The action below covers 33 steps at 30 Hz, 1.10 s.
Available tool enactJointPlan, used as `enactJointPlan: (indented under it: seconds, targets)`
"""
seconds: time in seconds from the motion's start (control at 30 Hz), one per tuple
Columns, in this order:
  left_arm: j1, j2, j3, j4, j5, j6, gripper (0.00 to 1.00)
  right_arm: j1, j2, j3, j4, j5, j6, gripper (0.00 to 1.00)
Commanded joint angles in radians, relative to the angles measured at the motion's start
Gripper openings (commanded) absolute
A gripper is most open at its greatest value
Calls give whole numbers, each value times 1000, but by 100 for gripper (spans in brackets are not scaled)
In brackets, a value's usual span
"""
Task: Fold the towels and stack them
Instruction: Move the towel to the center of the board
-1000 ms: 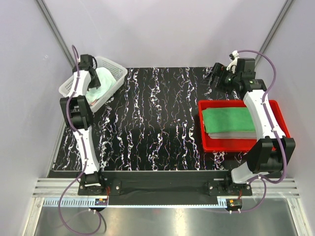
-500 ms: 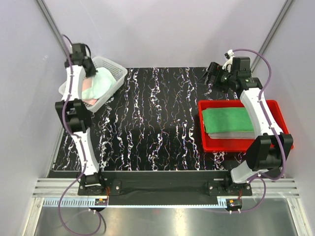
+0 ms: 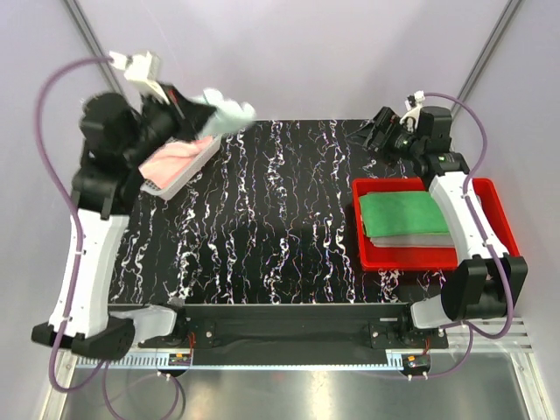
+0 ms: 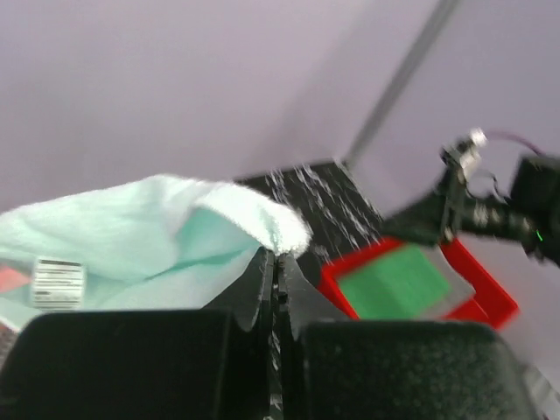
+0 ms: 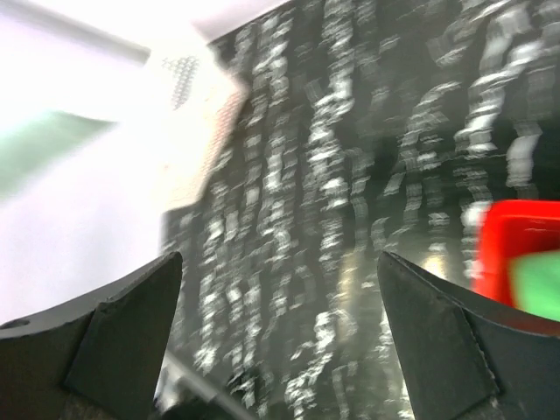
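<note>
Currently the pale mint towel (image 3: 226,112) is held aloft, bunched, near the white mesh basket (image 3: 185,172), gripped by the clenched left claw (image 4: 276,267). A pink towel (image 3: 171,160) lies in the basket. In the red tray (image 3: 411,259) a green towel (image 3: 402,210) is stacked on a grey towel (image 3: 416,238). The right claw (image 5: 280,324) is spread wide above the worktop (image 3: 280,219).

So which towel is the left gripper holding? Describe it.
Start at the white basket at far left. Above it the left gripper pinches a pale mint towel. It alone hangs in the air; the pink towel lies in the basket.
</note>
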Motion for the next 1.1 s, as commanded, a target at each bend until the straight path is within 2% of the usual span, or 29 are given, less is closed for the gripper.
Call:
enactJointPlan:
  seconds: [0.0, 0.07, 0.1, 0.17, 0.2, 0.33, 0.43, 0.47, 0.5, 0.53, 0.6, 0.67, 0.73, 0.83, 1.07]
  targets:
    - [-55, -32, -302, -9, 4, -10, 0, -4, -4, -80, 209, -244, 136, 100]
    - [-76, -115, -436, 17, 3, -29, 0, 1, -3, -99, 184, -259, 139, 100]
    - [-79, -138, -592, 54, 13, -61, 0, 5, -4, -99, 113, -241, 112, 100]
    - [-87, -192, -737, 97, 56, -92, 3, 27, -17, -82, 11, -131, -15, 100]
    - [-90, -201, -859, 138, 72, -130, 4, 36, -24, -76, -82, -86, -57, 100]
    - [-121, -218, -1076, 230, 122, -204, 8, 79, -8, -51, -244, 203, -209, 100]
    - [-145, -218, -1093, 230, 80, -211, 34, 165, 58, 10, -305, 297, -238, 100]
    - [-144, -210, -1070, 183, 38, -204, 40, 200, 78, 32, -311, 319, -252, 99]
    - [-142, -183, -1044, 149, 6, -178, 42, 275, 100, 56, -327, 342, -258, 98]
    - [-141, -168, -1012, 116, -32, -170, 43, 303, 144, 97, -324, 385, -260, 98]
    - [-118, -103, -916, 39, -133, -168, 48, 363, 201, 136, -283, 376, -252, 94]
    - [-69, -56, -863, 16, -193, -179, 48, 387, 253, 167, -243, 357, -252, 90]
    - [-17, 7, -859, 25, -221, -198, 48, 412, 347, 228, -235, 345, -252, 82]
    - [25, 84, -874, 62, -185, -221, 46, 443, 466, 300, -229, 331, -277, 74]
    - [24, 167, -955, 124, -178, -251, 43, 481, 640, 366, -167, 247, -363, 59]
